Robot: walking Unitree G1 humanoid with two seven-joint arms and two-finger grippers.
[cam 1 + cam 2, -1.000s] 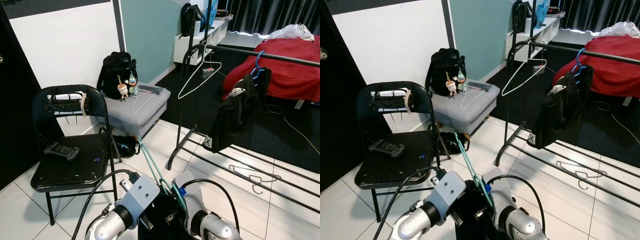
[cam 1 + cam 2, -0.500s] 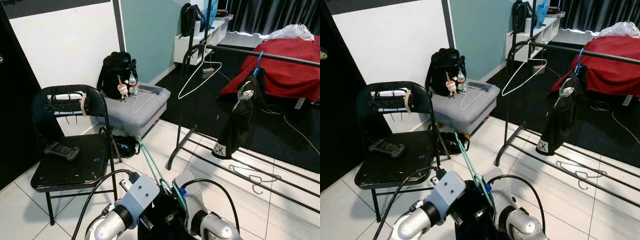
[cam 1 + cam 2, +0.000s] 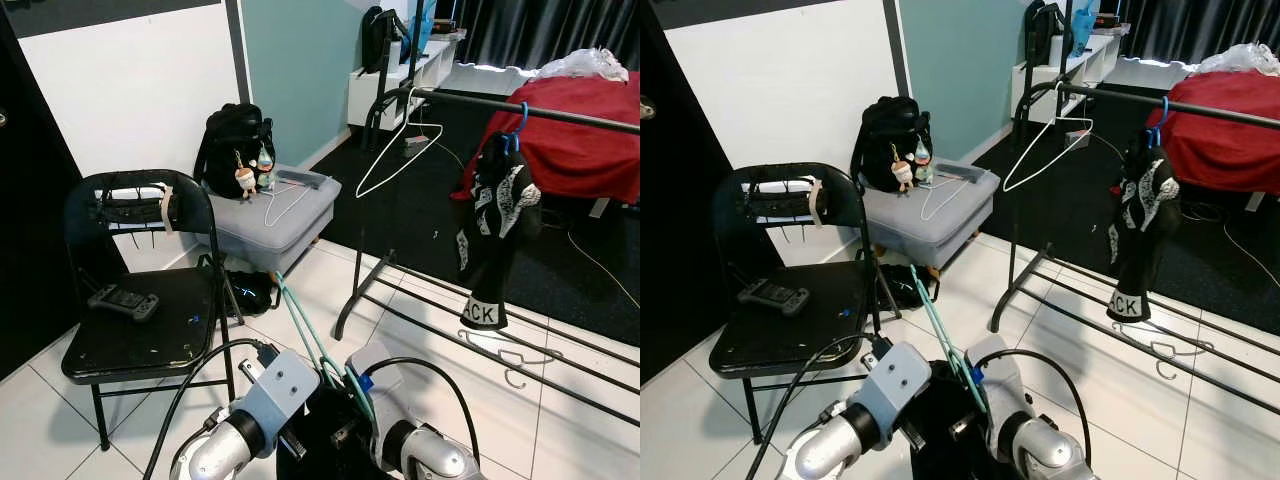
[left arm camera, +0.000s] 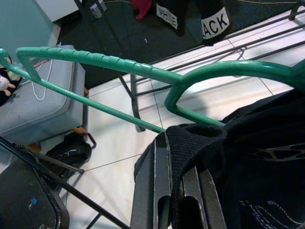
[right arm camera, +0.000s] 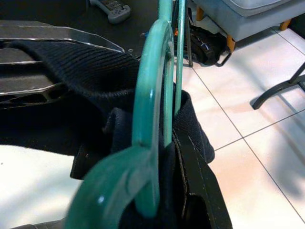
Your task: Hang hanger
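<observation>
Low at the bottom centre of the eye views, a green hanger (image 3: 300, 335) rising slantwise from between the two silver arms, its long bar running up and left toward the middle of the frame. Draped over its lower part, a black garment (image 4: 257, 162), bunched between both wrists. Left gripper (image 4: 174, 200) at the lower middle of the left wrist view, black fingers (image 4: 152, 191) close together with a fold of the black cloth pinched between them, the hanger's green neck curving just above the fingertips and touching the fabric there. Right gripper (image 5: 186, 181) at the lower centre of the right wrist view, largely buried in cloth, the hanger's hook (image 5: 147, 114) looping directly in front of it; hard to tell whether those jaws are apart or together. Upper right in the eye views, a black clothes rail (image 3: 520, 105) carrying a white wire hanger (image 3: 400, 140) and a dark shirt on a blue hanger (image 3: 495, 230), well apart from the green one. Left of frame, a black folding chair (image 3: 130, 320) with a game controller (image 3: 122, 300) on its seat; beyond it, a grey ottoman (image 3: 275, 215) bearing a black backpack (image 3: 232, 145).
</observation>
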